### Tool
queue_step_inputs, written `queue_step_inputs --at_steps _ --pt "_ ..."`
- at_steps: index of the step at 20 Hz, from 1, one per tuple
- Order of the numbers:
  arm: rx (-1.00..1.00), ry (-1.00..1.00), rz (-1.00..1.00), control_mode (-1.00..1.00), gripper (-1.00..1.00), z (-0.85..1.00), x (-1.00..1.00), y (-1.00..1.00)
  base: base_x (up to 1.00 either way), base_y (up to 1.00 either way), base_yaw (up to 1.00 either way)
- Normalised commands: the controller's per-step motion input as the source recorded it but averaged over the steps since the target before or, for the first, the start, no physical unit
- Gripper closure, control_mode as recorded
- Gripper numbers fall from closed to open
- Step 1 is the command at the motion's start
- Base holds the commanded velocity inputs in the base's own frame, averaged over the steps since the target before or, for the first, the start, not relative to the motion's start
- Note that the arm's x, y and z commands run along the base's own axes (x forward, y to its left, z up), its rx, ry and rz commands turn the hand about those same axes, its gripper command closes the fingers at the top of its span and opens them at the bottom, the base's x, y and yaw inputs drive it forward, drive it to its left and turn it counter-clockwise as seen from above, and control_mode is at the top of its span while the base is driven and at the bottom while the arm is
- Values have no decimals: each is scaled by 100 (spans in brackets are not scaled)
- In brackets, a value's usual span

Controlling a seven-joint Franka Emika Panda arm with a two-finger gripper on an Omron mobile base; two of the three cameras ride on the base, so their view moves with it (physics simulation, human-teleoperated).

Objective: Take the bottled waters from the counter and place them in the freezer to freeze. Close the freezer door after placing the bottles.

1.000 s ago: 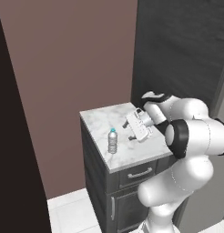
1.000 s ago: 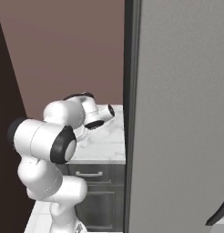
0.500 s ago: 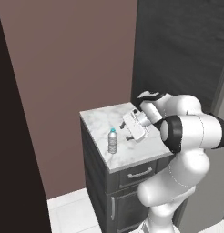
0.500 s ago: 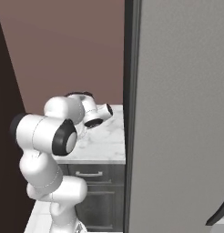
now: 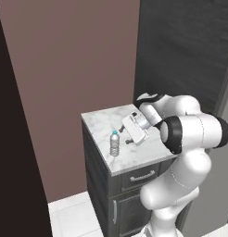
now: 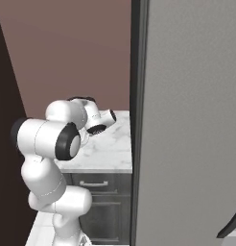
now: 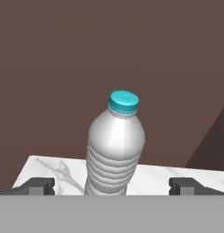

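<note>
One bottled water (image 5: 115, 144), clear and ribbed with a light-blue cap, stands upright near the front left of the marble counter (image 5: 103, 122). My gripper (image 5: 126, 135) hovers just right of it, pointing at it, open. In the hand view the bottled water (image 7: 114, 150) stands close ahead, centred between the two spread fingertips (image 7: 40, 185), apart from both. The freezer (image 5: 180, 55) rises as a tall dark grey body right of the counter. Its grey door (image 6: 192, 120) spans the right side of the right base view.
A brown wall (image 5: 74, 55) backs the counter and a dark tall panel (image 5: 14, 139) stands at the left. Below the counter (image 6: 108, 151) sits a dark cabinet with a drawer and silver handle (image 5: 142, 176). White floor tiles (image 5: 74, 217) lie in front.
The hand has eased a little left and down toward the bottle, and the elbow has lifted. The bottle has stayed put and the jaws remain wide.
</note>
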Motion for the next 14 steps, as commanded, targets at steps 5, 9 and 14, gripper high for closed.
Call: queue_step_inputs --at_steps 5,9,14 --pt "0 4 0 -100 -100 -7 0 7 0 0 0" --pt "0 5 0 -100 -100 -4 0 16 0 0 0" --pt "0 5 0 -100 -100 -1 0 7 0 0 0"
